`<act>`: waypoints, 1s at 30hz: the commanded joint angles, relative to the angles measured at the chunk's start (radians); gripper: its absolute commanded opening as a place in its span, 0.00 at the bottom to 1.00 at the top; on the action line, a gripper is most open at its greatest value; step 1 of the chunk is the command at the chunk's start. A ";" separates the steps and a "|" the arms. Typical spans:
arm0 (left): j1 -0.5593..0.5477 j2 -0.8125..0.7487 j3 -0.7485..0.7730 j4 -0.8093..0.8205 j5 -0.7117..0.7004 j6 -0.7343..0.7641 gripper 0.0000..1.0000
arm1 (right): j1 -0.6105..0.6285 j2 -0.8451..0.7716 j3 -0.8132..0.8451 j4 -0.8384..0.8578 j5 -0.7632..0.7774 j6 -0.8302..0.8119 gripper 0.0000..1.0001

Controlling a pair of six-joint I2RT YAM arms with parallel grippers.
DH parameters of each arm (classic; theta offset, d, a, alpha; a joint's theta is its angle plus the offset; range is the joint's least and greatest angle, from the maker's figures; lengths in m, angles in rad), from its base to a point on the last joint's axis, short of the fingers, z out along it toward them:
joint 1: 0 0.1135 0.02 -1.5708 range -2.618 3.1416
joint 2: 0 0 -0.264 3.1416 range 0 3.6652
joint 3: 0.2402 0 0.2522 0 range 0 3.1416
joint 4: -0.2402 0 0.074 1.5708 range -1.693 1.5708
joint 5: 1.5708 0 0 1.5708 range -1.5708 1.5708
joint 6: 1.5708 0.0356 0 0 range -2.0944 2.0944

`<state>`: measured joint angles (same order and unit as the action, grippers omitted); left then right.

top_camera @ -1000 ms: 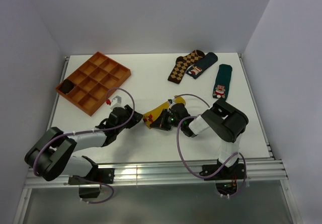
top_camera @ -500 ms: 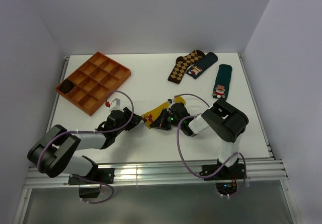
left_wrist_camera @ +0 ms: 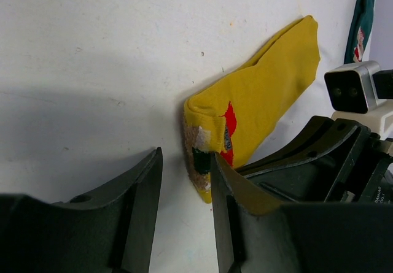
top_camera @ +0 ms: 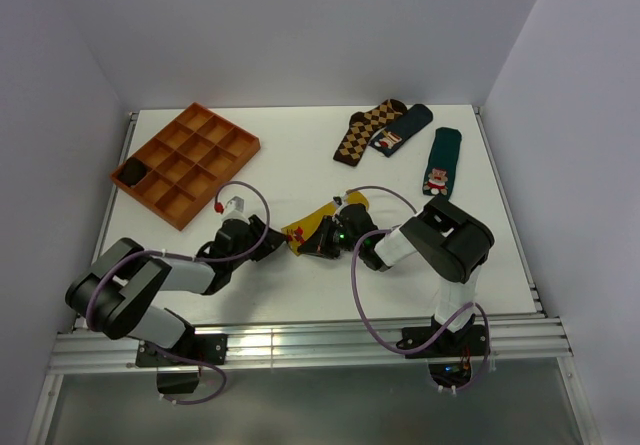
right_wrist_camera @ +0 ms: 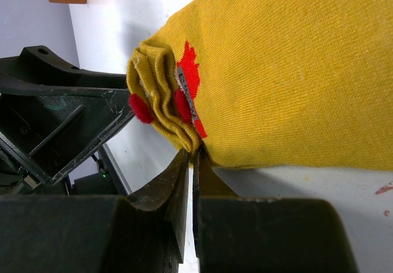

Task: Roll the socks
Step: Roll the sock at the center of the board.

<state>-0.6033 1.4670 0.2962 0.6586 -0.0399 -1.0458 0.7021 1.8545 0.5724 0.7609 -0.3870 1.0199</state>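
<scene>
The mustard-yellow sock (top_camera: 318,224) lies in the middle of the table, its toe end folded over with red marks showing. In the right wrist view the sock (right_wrist_camera: 295,64) fills the frame, and my right gripper (right_wrist_camera: 191,157) is shut on the edge of the folded toe (right_wrist_camera: 161,104). My right gripper also shows in the top view (top_camera: 328,239). My left gripper (left_wrist_camera: 184,181) is open, with its right finger (left_wrist_camera: 228,190) touching the folded toe of the sock (left_wrist_camera: 258,98). In the top view my left gripper (top_camera: 272,244) sits just left of the sock.
An orange divided tray (top_camera: 186,162) stands at the back left with a dark item (top_camera: 131,172) in one compartment. A brown argyle sock (top_camera: 364,131), a dark sock (top_camera: 402,129) and a green Santa sock (top_camera: 440,163) lie at the back right.
My left arm has slid a little to the right, bringing its open gripper up against the sock's folded toe. The right gripper has kept its hold.
</scene>
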 commanded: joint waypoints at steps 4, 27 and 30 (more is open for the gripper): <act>0.004 0.036 0.011 0.081 0.029 0.038 0.43 | -0.003 0.025 0.015 -0.101 0.017 -0.040 0.00; 0.004 0.124 0.118 -0.128 -0.026 0.033 0.20 | -0.004 -0.008 0.046 -0.158 0.019 -0.067 0.00; 0.002 0.125 0.150 -0.194 -0.044 0.041 0.14 | -0.003 -0.031 0.053 -0.196 0.040 -0.110 0.06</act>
<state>-0.6033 1.5692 0.4114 0.5900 -0.0353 -1.0344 0.7021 1.8477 0.6136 0.6846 -0.3939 0.9813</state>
